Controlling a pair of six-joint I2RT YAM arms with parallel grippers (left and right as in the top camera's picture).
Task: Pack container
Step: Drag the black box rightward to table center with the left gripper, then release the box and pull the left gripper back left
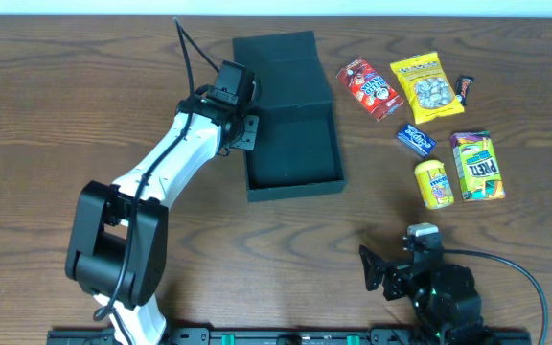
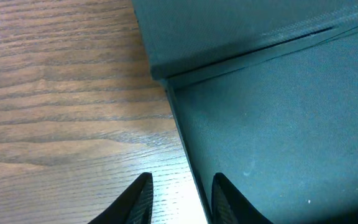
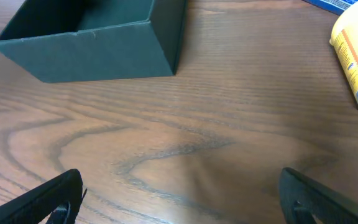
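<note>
The wood-grain counter (image 1: 56,77) carries the black container (image 1: 295,144) at its far middle, with its lid flap laid back open. The left pincer (image 2: 182,180) is slightly spread, astride the container's left wall, and the right pincer (image 3: 180,177) is spread wide over bare counter near the front. Snack packets (image 1: 427,86) lie scattered to the container's right.
</note>
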